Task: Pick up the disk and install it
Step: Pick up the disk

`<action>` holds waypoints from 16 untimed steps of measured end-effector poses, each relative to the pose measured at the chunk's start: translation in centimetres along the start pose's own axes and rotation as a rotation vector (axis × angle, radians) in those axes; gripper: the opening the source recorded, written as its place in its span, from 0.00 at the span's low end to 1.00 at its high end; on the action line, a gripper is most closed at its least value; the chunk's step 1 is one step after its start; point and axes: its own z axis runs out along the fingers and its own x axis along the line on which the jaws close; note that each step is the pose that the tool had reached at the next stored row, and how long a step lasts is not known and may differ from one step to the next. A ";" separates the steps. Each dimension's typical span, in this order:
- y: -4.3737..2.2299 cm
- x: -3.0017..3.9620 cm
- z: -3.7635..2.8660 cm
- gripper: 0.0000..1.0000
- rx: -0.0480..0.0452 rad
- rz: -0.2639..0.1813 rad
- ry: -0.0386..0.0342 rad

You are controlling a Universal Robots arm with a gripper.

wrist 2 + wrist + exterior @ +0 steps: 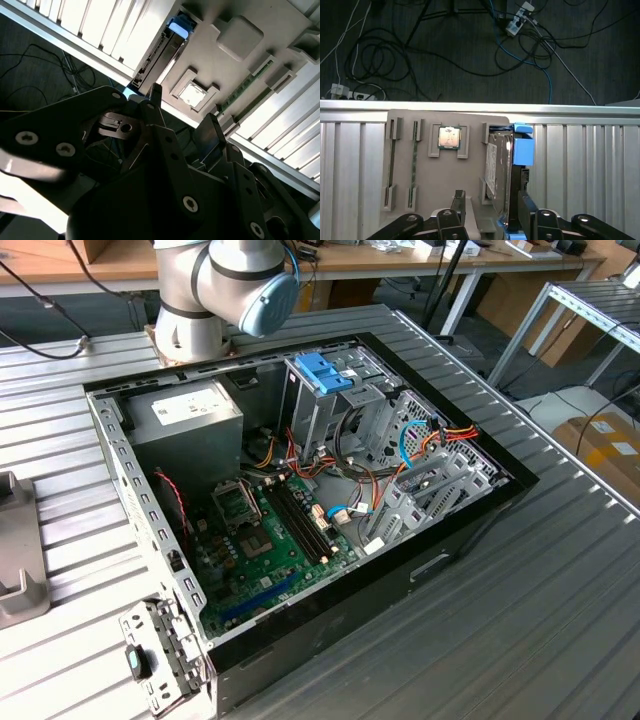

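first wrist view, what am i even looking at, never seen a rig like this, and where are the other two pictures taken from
That camera rides on the robot arm's wrist, looking down. The two dark prongs are its gripper, open, holding nothing, above a flat grey hard disk in a light-blue plastic frame that stands on edge in a grey plastic tray, beside a square processor chip. The second wrist view is another wrist camera. The exterior view stands off the arm: grey arm, open black computer case, ribbed metal table.

The arm [215,280] was cut off by the exterior view's upper edge. In the first wrist view the gripper [491,196] partly hid one end of the disk [497,165].
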 end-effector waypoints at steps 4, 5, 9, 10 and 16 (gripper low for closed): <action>0.30 -0.35 0.30 0.54 -0.0004 -0.002 -0.0008; 0.47 -0.50 0.42 0.54 -0.0003 -0.002 -0.0015; 0.67 -1.09 0.73 0.54 -0.0004 -0.001 -0.0021; 0.69 -1.20 0.80 0.54 -0.0002 -0.001 -0.0023; 0.82 -1.75 1.12 0.54 -0.0003 -0.001 -0.0024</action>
